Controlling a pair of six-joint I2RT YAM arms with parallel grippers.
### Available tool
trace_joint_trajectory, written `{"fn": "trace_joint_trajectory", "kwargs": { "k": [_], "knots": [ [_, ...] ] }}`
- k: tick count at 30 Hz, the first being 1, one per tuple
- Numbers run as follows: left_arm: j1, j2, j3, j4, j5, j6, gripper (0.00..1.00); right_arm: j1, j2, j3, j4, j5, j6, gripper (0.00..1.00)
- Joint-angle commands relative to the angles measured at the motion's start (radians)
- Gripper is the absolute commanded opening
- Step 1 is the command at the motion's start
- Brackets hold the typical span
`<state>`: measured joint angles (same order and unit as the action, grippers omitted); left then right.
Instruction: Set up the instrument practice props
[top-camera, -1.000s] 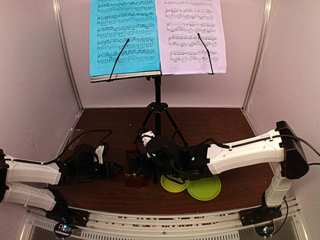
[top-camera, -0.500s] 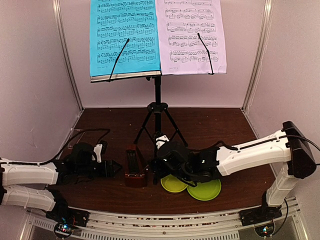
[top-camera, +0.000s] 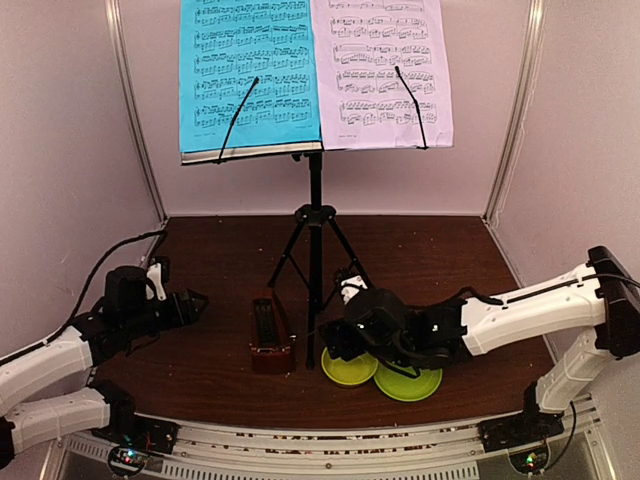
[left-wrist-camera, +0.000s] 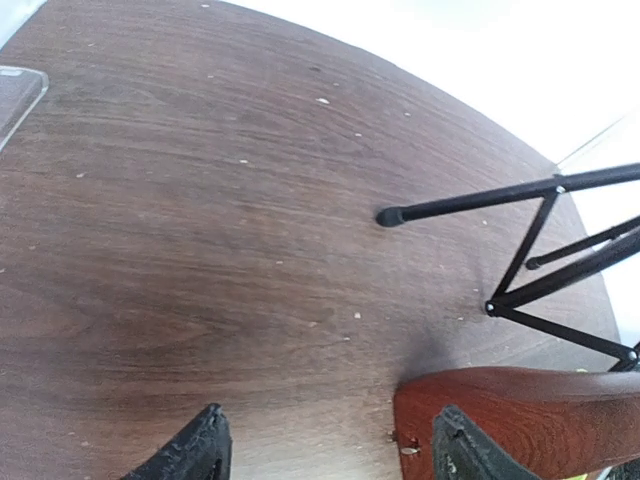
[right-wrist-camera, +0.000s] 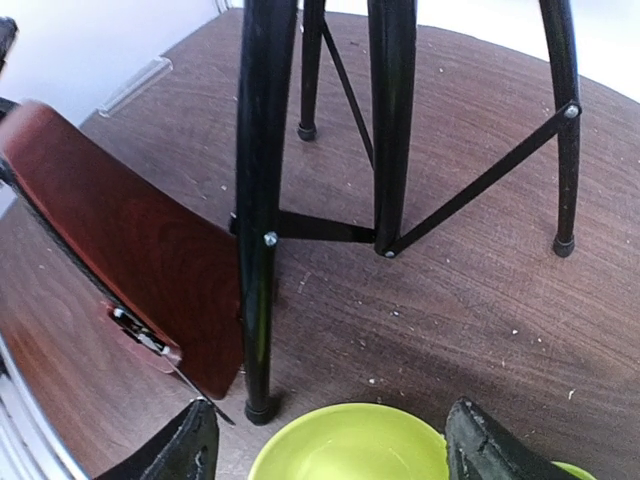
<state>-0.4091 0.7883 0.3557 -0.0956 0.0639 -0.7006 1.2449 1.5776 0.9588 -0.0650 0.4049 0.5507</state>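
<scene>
While both arms reached low over the table (top-camera: 420, 250), the left gripper (left-wrist-camera: 325, 455) was wide open and held nothing. The small brown metronome (top-camera: 270, 335) sat on the table at its 4 o'clock, apart from it. The right gripper (right-wrist-camera: 340, 452) was wide open too and empty, just above the green bowl (top-camera: 348, 368). The green plate (top-camera: 412, 383) lay just beside the bowl at 3 o'clock. The black music stand (top-camera: 315, 230) stood between metronome and bowl, holding the cyan sheet (top-camera: 250, 70) and lilac sheet (top-camera: 385, 70) up at 12 o'clock.
</scene>
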Motion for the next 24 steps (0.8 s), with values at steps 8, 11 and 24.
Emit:
{"fn": "trace_joint_trajectory", "kwargs": {
  "k": [8, 11, 24],
  "knots": [
    [0.148, 0.008, 0.134, -0.079, 0.085, 0.075, 0.76, -0.049, -0.278, -0.135, 0.108, -0.116, -0.024, 1.0],
    [0.156, 0.038, 0.198, -0.108, 0.093, 0.099, 0.79, -0.083, -0.336, -0.14, 0.104, -0.151, -0.037, 1.0],
    [0.158, 0.119, 0.574, -0.347, 0.06, 0.283, 0.98, -0.329, -0.598, -0.142, -0.005, -0.263, -0.109, 1.0]
  ]
}}
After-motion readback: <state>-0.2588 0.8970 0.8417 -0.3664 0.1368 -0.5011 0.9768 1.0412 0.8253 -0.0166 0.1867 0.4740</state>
